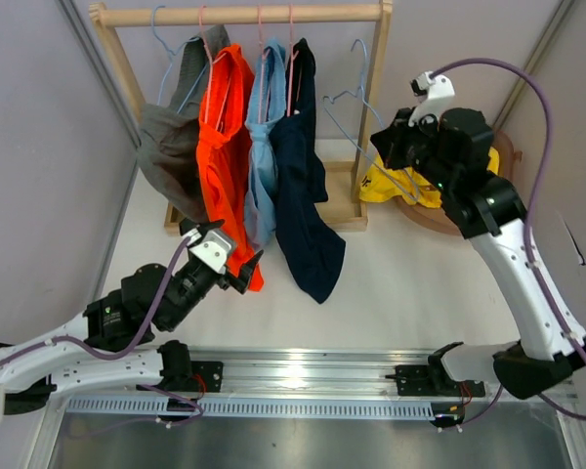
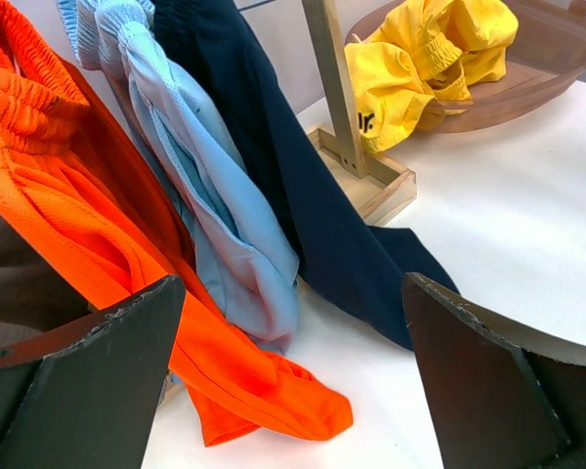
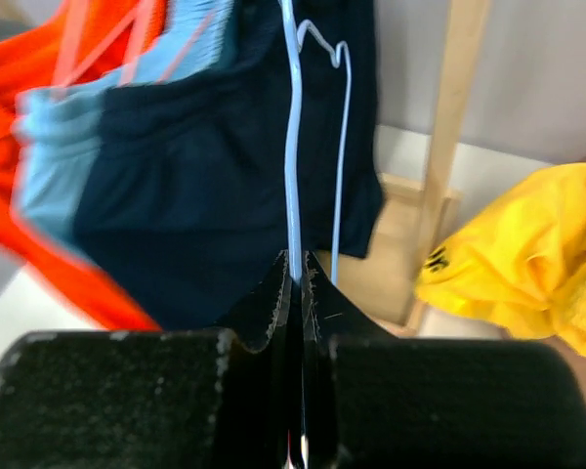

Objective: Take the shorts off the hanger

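1. A wooden rack (image 1: pixel 239 14) stands at the far side of the desk (image 1: pixel 400 283).
2. Four shorts hang from its rod, side by side. From left to right in the top view they are the grey shorts (image 1: pixel 171 147), orange shorts (image 1: pixel 225 127), light blue shorts (image 1: pixel 264 147) and navy shorts (image 1: pixel 303 195).
3. The navy shorts hang lowest, and their hem reaches down past the rack's base.
4. The yellow shorts (image 2: pixel 420 59) are off the rack. They lie crumpled in a brown bowl (image 2: pixel 557 68) on the desk, just right of the rack's right post.
5. The right fingers (image 3: pixel 296 288) are pressed together on the wire of a bare blue hanger (image 3: pixel 291 147). They hold it up beside the navy shorts, near the right post.
6. The left fingers (image 1: pixel 246 272) are spread wide and grip nothing. They sit high over the desk, close to the hem of the orange shorts and pointed toward the hanging clothes.
7. In the left wrist view, the orange hem hangs above the desk just ahead of the fingers.
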Controlling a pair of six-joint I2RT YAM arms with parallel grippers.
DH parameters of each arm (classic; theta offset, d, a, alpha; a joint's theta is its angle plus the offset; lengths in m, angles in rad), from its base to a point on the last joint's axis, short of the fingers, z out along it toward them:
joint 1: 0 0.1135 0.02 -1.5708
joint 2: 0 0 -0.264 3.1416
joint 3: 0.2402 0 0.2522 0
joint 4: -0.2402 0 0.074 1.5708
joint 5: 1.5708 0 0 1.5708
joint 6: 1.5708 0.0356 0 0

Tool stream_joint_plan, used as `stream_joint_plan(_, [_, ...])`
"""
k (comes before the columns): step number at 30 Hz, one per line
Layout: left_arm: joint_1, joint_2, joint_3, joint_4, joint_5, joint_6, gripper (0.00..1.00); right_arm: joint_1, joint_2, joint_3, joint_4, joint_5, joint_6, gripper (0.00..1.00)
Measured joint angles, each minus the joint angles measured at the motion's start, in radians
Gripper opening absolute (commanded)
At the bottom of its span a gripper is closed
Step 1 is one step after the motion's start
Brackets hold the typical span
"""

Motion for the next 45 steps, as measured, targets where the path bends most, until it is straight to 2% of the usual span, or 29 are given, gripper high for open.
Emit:
stream_joint_plan(7, [0.013,-0.003,-0.008,0.0,0.02,-0.008,0.99,0.006,0.216,0.171,0.109,0.132,-0.05,0.0])
stream_joint_plan(16, [0.017,-0.029,-0.038,0.002,0.027,-0.008,0.99,0.068,0.245,0.243,0.179,0.201,-0.053,0.0])
stream_joint_plan(23, [0.032,-0.013,-0.038,0.007,0.045,-0.01,0.99,0.071,0.258,0.275,0.233,0.261,-0.072,0.0])
stream_joint_plan(34, [0.048,-0.01,-0.047,0.008,0.06,-0.031,0.99,0.0,0.542,0.405,0.248,0.283,-0.09,0.0])
stream_joint_plan(38, [0.05,-0.009,-0.049,0.007,0.06,-0.034,0.99,-0.005,0.595,0.397,0.241,0.291,-0.08,0.0])
stream_joint_plan(39, [0.05,-0.008,-0.049,0.007,0.059,-0.034,0.99,-0.005,0.586,0.375,0.257,0.296,-0.077,0.07])
stream_joint_plan(40, [0.05,-0.007,-0.049,0.007,0.059,-0.034,0.99,-0.002,0.564,0.335,0.28,0.3,-0.069,0.42])
stream_joint_plan(41, [0.05,-0.003,-0.048,0.007,0.058,-0.034,0.99,0.001,0.541,0.299,0.301,0.303,-0.058,0.59])
stream_joint_plan(43, [0.051,0.014,-0.037,0.004,0.055,-0.036,0.99,0.011,0.459,0.182,0.312,0.32,-0.048,0.99])
stream_joint_plan(45, [0.053,0.047,-0.011,0.002,0.053,-0.037,0.99,0.021,0.37,0.074,0.306,0.34,-0.048,1.0])
